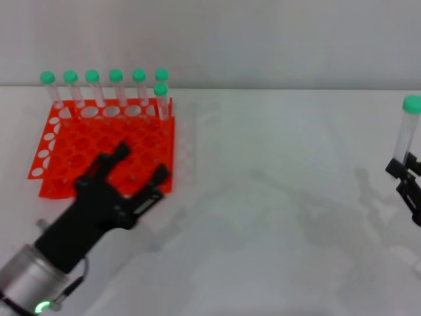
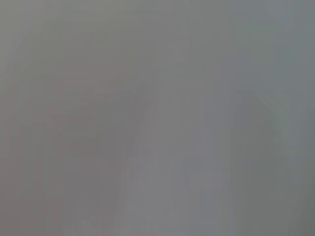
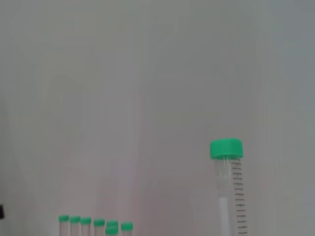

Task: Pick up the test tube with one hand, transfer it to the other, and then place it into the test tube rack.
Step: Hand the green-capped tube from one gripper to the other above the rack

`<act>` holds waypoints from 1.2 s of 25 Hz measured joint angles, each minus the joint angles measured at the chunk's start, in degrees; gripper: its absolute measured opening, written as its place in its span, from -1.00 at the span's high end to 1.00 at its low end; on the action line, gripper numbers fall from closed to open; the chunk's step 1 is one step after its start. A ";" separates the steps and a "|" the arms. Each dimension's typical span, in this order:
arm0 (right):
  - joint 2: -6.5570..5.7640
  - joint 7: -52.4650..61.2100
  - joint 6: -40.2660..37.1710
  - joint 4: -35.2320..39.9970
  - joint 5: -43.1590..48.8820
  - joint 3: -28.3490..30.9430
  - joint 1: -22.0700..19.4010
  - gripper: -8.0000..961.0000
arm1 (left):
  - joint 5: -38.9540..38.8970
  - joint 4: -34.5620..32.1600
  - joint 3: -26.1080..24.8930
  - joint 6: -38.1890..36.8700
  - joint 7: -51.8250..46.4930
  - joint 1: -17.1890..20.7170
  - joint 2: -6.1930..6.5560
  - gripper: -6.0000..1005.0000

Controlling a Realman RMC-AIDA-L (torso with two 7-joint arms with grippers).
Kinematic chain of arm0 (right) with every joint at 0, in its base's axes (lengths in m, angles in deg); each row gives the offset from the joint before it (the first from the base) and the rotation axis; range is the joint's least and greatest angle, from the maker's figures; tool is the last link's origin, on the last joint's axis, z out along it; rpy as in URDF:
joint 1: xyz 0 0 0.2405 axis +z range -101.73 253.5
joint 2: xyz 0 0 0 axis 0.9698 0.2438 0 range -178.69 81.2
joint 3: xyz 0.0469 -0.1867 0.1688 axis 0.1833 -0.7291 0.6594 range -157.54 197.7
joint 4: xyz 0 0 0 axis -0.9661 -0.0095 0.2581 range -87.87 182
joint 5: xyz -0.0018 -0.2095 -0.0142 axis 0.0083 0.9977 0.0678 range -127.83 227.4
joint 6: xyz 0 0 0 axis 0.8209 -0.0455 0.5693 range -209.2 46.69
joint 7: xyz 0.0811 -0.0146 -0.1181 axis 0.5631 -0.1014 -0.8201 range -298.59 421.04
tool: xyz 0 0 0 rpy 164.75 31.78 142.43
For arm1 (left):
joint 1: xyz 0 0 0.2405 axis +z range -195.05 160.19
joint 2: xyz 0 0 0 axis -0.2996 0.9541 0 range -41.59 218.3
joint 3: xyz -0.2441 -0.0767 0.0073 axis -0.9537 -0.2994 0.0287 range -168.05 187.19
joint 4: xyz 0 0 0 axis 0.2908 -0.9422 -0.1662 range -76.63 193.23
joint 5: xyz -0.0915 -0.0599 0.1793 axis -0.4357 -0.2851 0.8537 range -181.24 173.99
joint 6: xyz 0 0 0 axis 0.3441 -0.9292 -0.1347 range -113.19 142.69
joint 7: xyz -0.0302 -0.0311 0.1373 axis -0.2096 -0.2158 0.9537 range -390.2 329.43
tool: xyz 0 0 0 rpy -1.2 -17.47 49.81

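The orange-red test tube rack point(image 1: 79, 148) lies at the left of the white table, with several green-capped tubes point(image 1: 116, 89) standing along its far row. My left gripper point(image 1: 139, 163) is open and empty, its fingers spread over the rack's near right part. My right gripper point(image 1: 406, 172) is at the far right edge of the head view, shut on the lower part of a clear test tube point(image 1: 405, 135) with a green cap, held upright above the table. That tube also shows in the right wrist view point(image 3: 229, 187), with the rack's tubes point(image 3: 93, 225) far off. The left wrist view shows only grey blur.
A faint shadow of the orange rack point(image 1: 189, 141) lies just right of it. White table surface point(image 1: 276, 217) stretches between the two arms. A pale wall point(image 1: 263, 39) runs behind the table.
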 joint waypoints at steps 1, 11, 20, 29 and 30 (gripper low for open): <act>0.08 -1.44 0.33 -1.83 -0.25 0.01 0.24 0.54 | 2.16 1.27 0.01 -0.68 0.00 -0.38 -0.06 -0.68; 0.24 -2.75 0.45 -4.18 -0.35 -7.37 0.71 0.52 | 9.89 11.01 8.03 -7.94 -0.91 -4.26 -0.22 -0.67; 0.33 -2.84 0.64 -4.00 -0.57 -13.42 0.82 0.49 | 9.66 17.10 13.30 -18.39 -8.18 -7.02 -0.47 -0.67; 0.32 -2.88 0.36 -2.93 -0.65 -16.17 1.26 0.47 | 9.62 17.85 14.90 -20.29 -15.27 -9.34 -0.45 -0.59; 0.32 -2.89 0.35 -2.81 -0.66 -16.23 1.26 0.47 | 9.62 17.86 14.88 -20.62 -15.40 -9.40 -0.45 -0.55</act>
